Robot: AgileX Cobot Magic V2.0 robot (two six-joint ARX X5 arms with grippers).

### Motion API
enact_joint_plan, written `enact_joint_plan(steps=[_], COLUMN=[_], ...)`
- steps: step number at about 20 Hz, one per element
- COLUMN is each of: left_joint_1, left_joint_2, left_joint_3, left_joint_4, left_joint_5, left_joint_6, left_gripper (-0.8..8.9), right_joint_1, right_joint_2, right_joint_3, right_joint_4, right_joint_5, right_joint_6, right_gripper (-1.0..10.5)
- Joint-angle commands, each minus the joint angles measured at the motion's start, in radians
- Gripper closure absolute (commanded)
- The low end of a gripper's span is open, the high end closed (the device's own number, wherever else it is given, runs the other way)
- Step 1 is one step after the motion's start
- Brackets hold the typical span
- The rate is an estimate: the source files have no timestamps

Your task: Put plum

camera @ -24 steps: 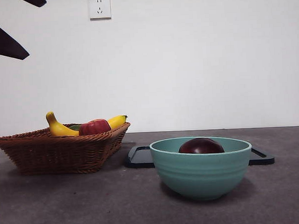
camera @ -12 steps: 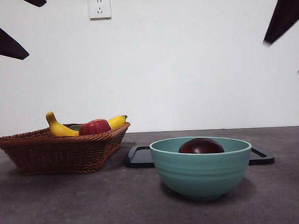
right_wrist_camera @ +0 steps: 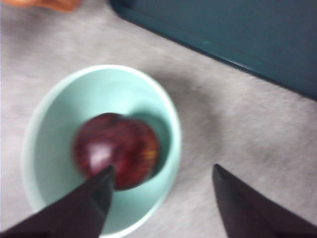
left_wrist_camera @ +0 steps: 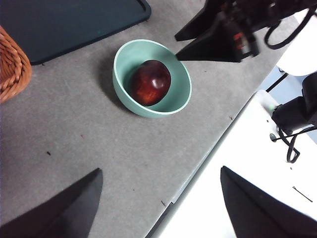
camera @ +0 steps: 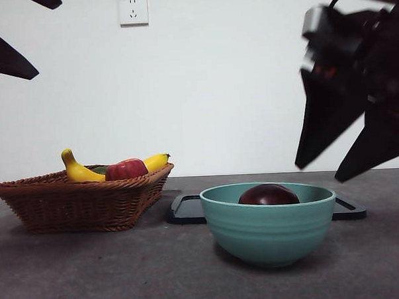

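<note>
The dark maroon plum lies in a teal bowl at the table's front right. It also shows in the left wrist view and the right wrist view. My right gripper is open and empty, above and just right of the bowl; in its own view its jaws straddle the bowl's rim. It also shows in the left wrist view. My left gripper is open and empty, high over the table's front edge, well away from the bowl.
A wicker basket at the left holds a banana and a red apple. A dark flat tray lies behind the bowl. A wall socket is high on the back wall.
My right arm has come down into view from the top right, from out of sight to just above the right side of the bowl. The plum, bowl and left arm have not moved.
</note>
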Motion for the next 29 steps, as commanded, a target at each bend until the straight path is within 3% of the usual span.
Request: enact_joint_plan(steps=[1,10,18,22,29], left_joint_1=[-0.005,-0.005,-0.005,-0.005,-0.005], left_joint_2=[0.003,0.003,0.003,0.003,0.003], left_joint_3=[0.007,0.007,0.007,0.007,0.007], left_joint_4=[0.006,0.003,0.003,0.004,0.002], left_joint_5=[0.008,0.008,0.008,0.008,0.008], left_joint_6=[0.002,0.002,0.002,0.002,0.002], left_gripper=[4.40,4.40,4.39,4.40,4.39], right_joint_1=[0.023,0.053,0.052,0.031,-0.085], right_joint_2=[0.052,0.141,0.134,0.148,0.381], right_joint_3=[0.003,0.003,0.084,0.197,0.445], right_joint_4=[0.036,0.132,0.105,0.071,0.045], right_joint_5=[0.045,0.074,0.073,0.135,0.135], right_joint_6=[0.019,0.027,0.061,0.059,0.013], right_gripper=[6.8,9.4,9.4,9.4,9.4])
